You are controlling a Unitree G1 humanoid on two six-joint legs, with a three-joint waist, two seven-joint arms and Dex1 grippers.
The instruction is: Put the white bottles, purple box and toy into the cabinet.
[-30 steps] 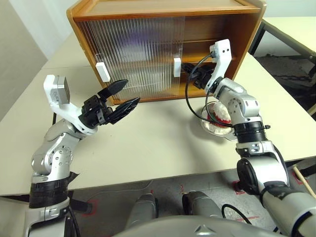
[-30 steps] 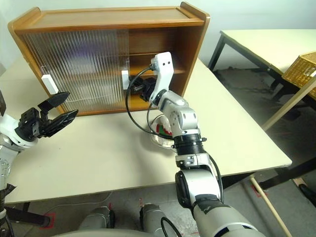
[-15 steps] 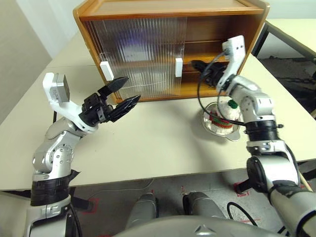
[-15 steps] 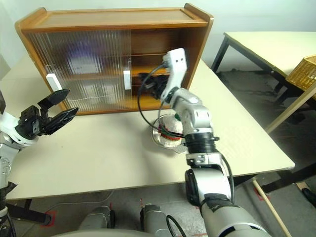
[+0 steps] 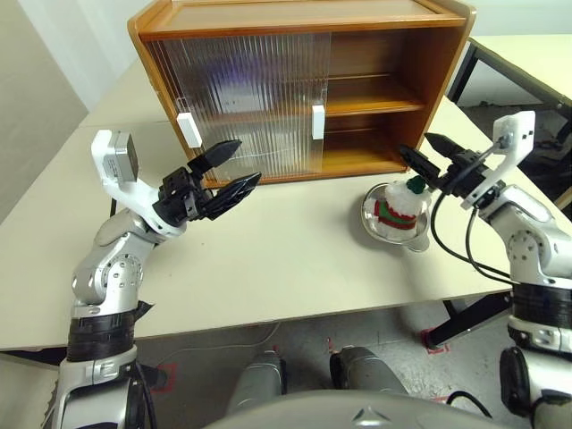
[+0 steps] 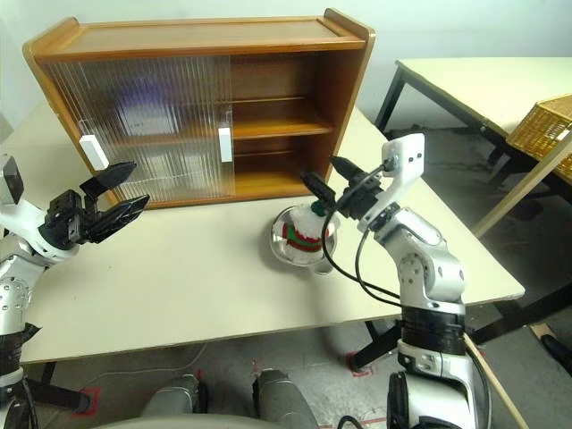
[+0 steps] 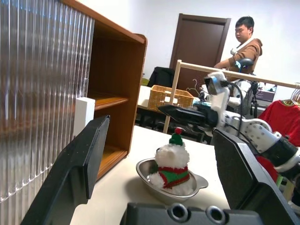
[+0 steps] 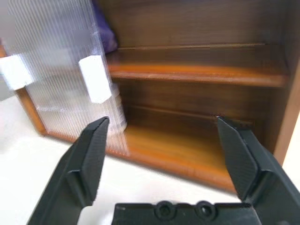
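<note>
The worktop (image 5: 295, 259) carries the cabinet (image 5: 304, 18) at its far side. The cabinet's 2 ribbed sliding doors (image 5: 241, 107) are pushed to its left half, leaving the right half open with the inner shelf (image 5: 371, 105) and floor bare there. Behind the ribbed panels a purple shape (image 8: 104, 28) sits on the upper level and a white bottle (image 8: 118, 115) stands on the cabinet floor; more cannot be made out through the panels.

In front of the open half, near the right end of the worktop, a shiny metal bowl (image 5: 374, 234) holds the toy (image 5: 398, 204), upright, with its green hat and red pompom on top.

The right hand (image 5: 433, 154) hangs just above and beside the toy, fingers spread wide and empty. The left hand (image 5: 228, 168) hovers before the closed doors, also spread wide and empty.

A person (image 7: 240, 44) stands in the background of the room.
</note>
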